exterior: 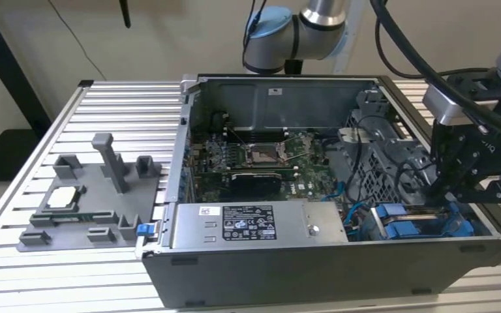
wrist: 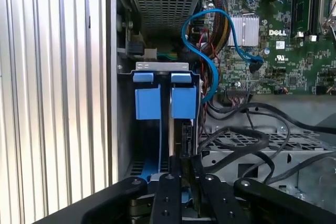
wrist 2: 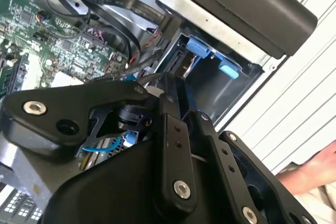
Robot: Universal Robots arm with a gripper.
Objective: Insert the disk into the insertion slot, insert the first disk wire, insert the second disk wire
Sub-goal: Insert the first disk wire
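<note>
Your pincer [wrist: 184, 163] is sitting low inside the open computer box [exterior: 320, 267], at the corner on the exterior view's right. Its two fingers [wrist: 168, 195] are pressing close together, and you are not seeing anything you can name between them. The disk [wrist: 184, 103] is standing on its thin edge in the insertion slot [wrist: 124, 124], with its bright blue frame showing. In the first wrist view the disk is lying right in front of the fingertips. They are looking as if they are touching its near end, but you cannot be sure. A second blue frame [wrist: 147, 103] is sitting just beside the disk. A blue wire [wrist: 202, 56] is curling near the disk, and black wires [wrist: 247, 129] are lying over the grey holey cage [wrist: 236, 140].
</note>
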